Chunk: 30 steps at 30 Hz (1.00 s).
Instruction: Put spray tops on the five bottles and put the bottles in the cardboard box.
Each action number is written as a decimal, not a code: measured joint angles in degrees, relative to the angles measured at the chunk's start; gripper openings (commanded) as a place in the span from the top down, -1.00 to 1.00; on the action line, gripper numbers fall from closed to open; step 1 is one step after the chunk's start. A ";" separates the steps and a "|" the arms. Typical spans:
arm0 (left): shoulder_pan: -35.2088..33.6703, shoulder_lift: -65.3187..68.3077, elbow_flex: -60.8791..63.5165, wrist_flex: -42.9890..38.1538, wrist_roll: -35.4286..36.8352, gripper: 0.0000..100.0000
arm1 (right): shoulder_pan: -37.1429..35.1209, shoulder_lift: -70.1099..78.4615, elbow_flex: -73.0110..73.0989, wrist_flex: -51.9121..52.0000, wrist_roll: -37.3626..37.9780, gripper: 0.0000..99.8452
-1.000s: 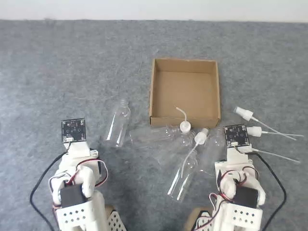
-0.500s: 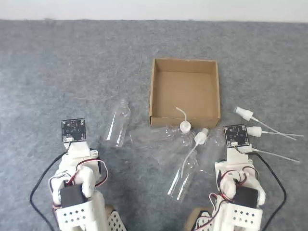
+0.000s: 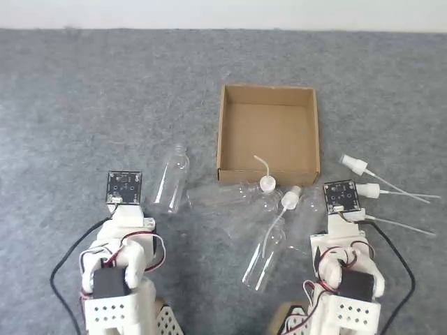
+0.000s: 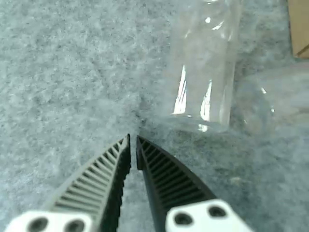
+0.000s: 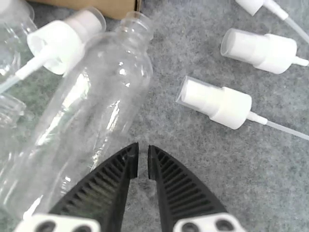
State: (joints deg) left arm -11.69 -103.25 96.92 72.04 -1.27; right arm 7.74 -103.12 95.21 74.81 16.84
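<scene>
The open cardboard box (image 3: pixel 269 132) sits on the grey carpet with nothing in it. Several clear capless bottles lie in front of it: one (image 3: pixel 171 180) apart at the left, another (image 3: pixel 225 195) along the box's front wall, a third (image 3: pixel 264 255) nearer the arms. My left gripper (image 4: pixel 133 140) is shut and empty, its tips just short of the left bottle's (image 4: pixel 205 67) base. My right gripper (image 5: pixel 142 151) is shut and empty beside a bottle (image 5: pixel 82 121). Loose spray tops (image 5: pixel 215 102) (image 5: pixel 260 48) lie close by; two more (image 3: pixel 268 183) (image 3: pixel 290 198) rest among the bottles.
The left arm (image 3: pixel 119 258) and right arm (image 3: pixel 346 258) stand at the table's near edge. Another spray top (image 3: pixel 354 165) with a long tube lies right of the box. A second bottle (image 4: pixel 275 96) and the box corner (image 4: pixel 300 29) show beyond the left gripper.
The left arm has swung to the right, toward the left bottle. The right arm and the objects have kept still.
</scene>
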 measured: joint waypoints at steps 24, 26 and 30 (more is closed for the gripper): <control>0.18 0.00 0.00 0.00 0.00 0.98 | -0.35 0.00 -11.78 -10.55 0.00 0.98; 0.18 0.00 0.00 0.00 0.00 0.98 | -0.35 0.00 -15.47 -9.23 1.49 0.98; 0.18 0.00 0.00 0.00 0.00 0.98 | 1.76 -0.18 -20.22 -9.67 6.07 0.98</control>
State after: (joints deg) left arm -11.52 -103.25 96.92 72.04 -1.27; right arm 9.49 -103.30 74.99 65.14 22.90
